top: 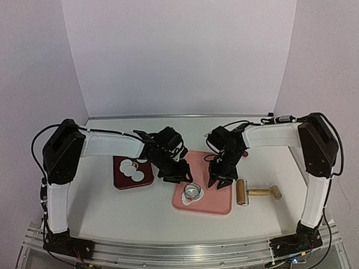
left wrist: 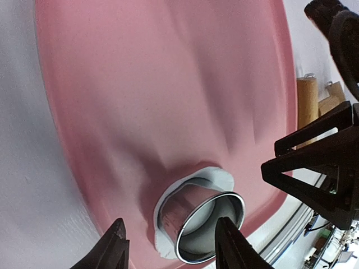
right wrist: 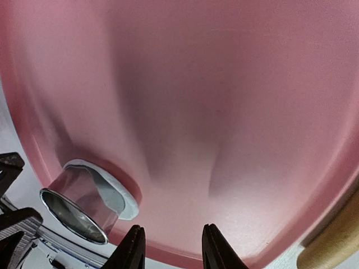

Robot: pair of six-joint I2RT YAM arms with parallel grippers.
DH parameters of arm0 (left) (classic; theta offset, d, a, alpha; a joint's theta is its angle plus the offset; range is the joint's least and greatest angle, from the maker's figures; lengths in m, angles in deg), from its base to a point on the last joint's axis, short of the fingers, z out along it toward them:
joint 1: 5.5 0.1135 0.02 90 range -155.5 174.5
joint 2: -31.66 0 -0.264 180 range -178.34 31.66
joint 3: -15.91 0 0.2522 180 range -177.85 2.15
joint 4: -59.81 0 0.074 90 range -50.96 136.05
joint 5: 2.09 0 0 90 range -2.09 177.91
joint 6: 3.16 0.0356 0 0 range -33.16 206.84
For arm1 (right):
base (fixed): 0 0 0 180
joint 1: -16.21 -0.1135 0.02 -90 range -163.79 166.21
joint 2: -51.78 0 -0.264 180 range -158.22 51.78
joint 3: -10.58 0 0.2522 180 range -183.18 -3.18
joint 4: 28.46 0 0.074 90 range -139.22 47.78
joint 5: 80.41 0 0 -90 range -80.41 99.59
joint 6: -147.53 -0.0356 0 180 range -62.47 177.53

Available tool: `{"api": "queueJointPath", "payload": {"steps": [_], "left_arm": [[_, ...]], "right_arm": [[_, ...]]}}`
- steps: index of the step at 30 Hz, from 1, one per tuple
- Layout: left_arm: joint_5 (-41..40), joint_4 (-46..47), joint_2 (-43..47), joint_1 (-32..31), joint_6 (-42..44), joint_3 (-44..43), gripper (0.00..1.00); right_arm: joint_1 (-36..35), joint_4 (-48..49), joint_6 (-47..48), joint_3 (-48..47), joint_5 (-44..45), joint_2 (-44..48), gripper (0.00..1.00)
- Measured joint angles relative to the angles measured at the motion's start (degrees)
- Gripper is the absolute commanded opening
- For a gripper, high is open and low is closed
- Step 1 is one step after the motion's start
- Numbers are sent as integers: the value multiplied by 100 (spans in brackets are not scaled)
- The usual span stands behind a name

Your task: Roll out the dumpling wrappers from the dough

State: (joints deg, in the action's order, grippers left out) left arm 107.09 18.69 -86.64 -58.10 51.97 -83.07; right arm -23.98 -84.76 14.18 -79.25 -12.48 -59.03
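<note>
A metal ring cutter (top: 192, 192) stands on a flattened white dough patch (top: 186, 199) at the near left of the pink mat (top: 214, 201). In the left wrist view the cutter (left wrist: 205, 224) sits on the dough (left wrist: 219, 178), just ahead of my open left gripper (left wrist: 173, 246), whose fingers straddle it without touching. My left gripper (top: 176, 175) hovers just behind the cutter. My right gripper (top: 221, 179) is open and empty over the mat's middle; its view shows the cutter (right wrist: 78, 204) and dough (right wrist: 120, 193) to the left. Round white wrappers (top: 131, 169) lie on the dark red board.
The dark red board (top: 123, 182) lies left of the mat. A wooden rolling pin (top: 255, 193) lies on the table right of the mat, its roller also in the left wrist view (left wrist: 307, 103). The white table's near edge is just below the mat.
</note>
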Motion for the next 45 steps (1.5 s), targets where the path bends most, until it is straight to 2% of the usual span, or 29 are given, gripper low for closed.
{"api": "queueJointPath", "payload": {"steps": [8,20,33,40,45], "left_arm": [[-146,-481,-179,-171,212,-298,44],[-386,-888,-217,-252,367,-407,33],[-611,-1047,-391,-407,579,-553,13],[-739,-1077,-394,-439,660,-554,0],[-791,-1083,-394,-481,705,-556,0]], "right_arm": [[-1,667,-89,86,-534,-272,31],[-59,714,-172,-141,-764,-605,29],[-468,-543,-74,-1287,17,-1202,26],[-673,-1012,-49,-1593,340,-1387,12],[-724,-1158,-143,-1621,571,-1405,9]]}}
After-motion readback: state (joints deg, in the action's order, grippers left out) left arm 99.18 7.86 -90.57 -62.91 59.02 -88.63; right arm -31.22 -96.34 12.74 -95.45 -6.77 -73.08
